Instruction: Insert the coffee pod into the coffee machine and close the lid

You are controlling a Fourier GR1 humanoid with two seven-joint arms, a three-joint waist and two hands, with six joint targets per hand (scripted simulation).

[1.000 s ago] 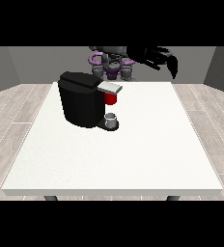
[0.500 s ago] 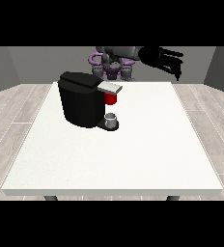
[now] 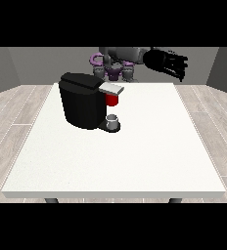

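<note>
The black coffee machine (image 3: 83,102) stands on the white table (image 3: 135,156), left of its middle. Its grey lid (image 3: 111,88) lies flat over a red part (image 3: 113,99) at the machine's head. A small grey cup (image 3: 113,120) sits on the machine's base below that. I see no loose coffee pod. The hand at the view's right (image 3: 167,62) hangs in the air beyond the table's far right corner, well away from the machine, with its fingers spread and nothing in them. No hand shows at the view's left.
The robot's grey and purple body (image 3: 116,61) stands behind the table's far edge, just behind the machine. Wooden floor surrounds the table.
The hand at the view's right has drawn back from the machine, moving to the right and slightly down. The machine and cup have not moved.
</note>
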